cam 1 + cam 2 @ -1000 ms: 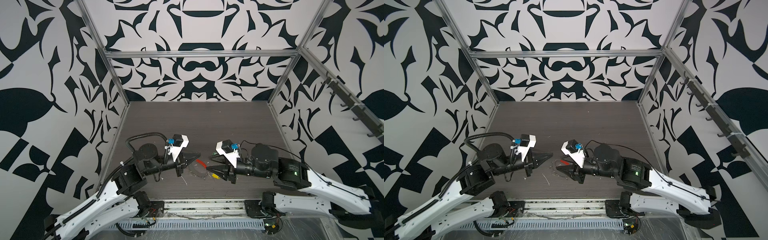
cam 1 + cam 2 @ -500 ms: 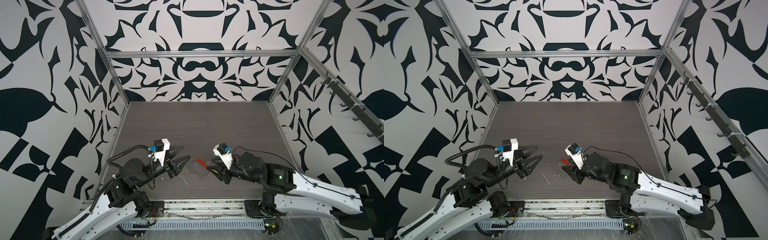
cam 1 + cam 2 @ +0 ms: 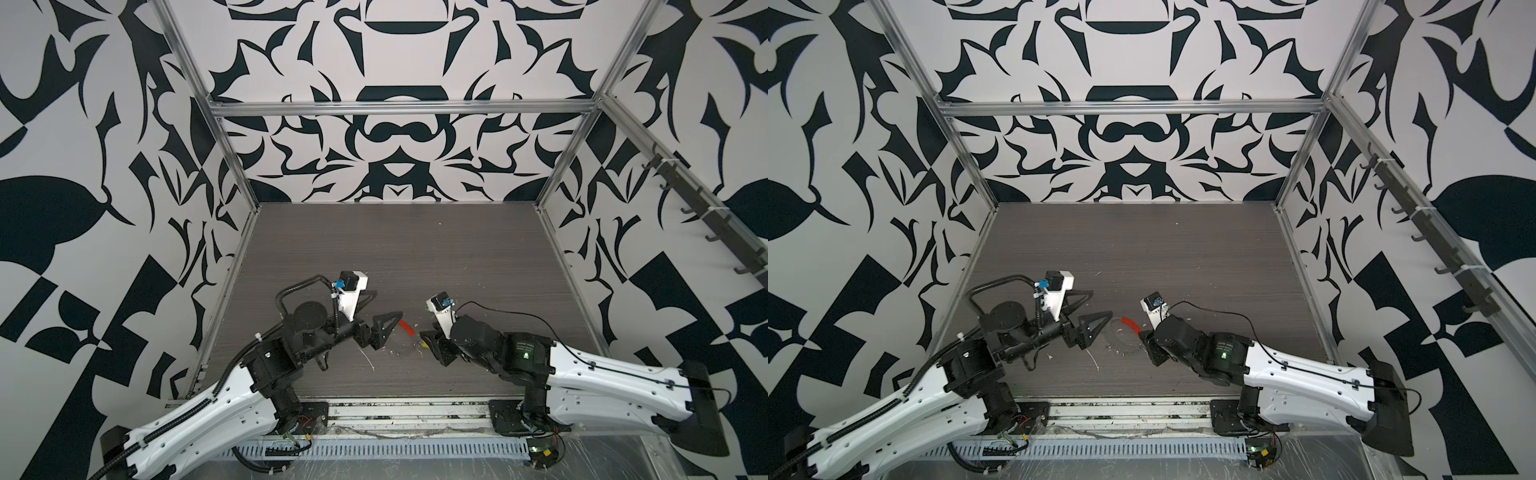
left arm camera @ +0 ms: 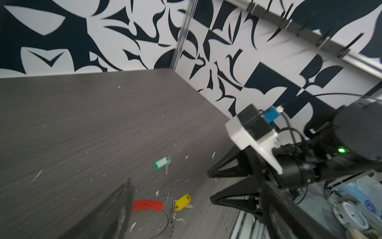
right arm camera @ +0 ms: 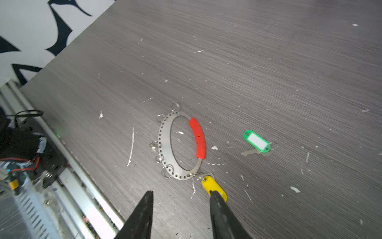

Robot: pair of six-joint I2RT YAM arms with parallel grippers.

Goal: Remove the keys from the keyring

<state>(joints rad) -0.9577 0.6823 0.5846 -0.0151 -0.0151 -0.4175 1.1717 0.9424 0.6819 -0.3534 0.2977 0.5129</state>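
In both top views the dark wooden table (image 3: 415, 257) carries the keyring (image 3: 1111, 345), a big thin grey metal hoop. It lies flat near the front edge, between the two arms. It looks faint here and is hard to make out. A curved plastic red strip (image 3: 406, 327) on it shows best. The left gripper (image 3: 389, 302) is spread wide and holds nothing. It hangs just beside the red strip. The right gripper (image 3: 428, 347) sits low at the hoop's other side, and a dot of yellow peeks out by it.

In the left wrist view the keyring (image 4: 165, 219) is only a thin dark line, cut off by the picture's edge. An oblong plastic yellow tag (image 4: 182, 202) lies just beside it. An oblong plastic green tag (image 4: 161, 163) lies apart. One blurry black finger (image 4: 115, 207) of the left gripper hides one end of the red strip.

The right wrist view is the clearest. The keyring (image 5: 163, 144) is a flat band dotted with little holes, with small wire loops (image 5: 154, 144) on its outer edge. The red strip (image 5: 197, 137) covers one side of it. The yellow tag (image 5: 210, 184) meets the hoop's edge by its tiny loop. The green tag (image 5: 256, 141) lies well apart, with a grey metal key (image 5: 249, 152) poking out beneath. The right gripper (image 5: 181, 192) is part-way apart with nothing between its jaws. One fingertip hides the yellow tag's far end, and I cannot tell if it touches.
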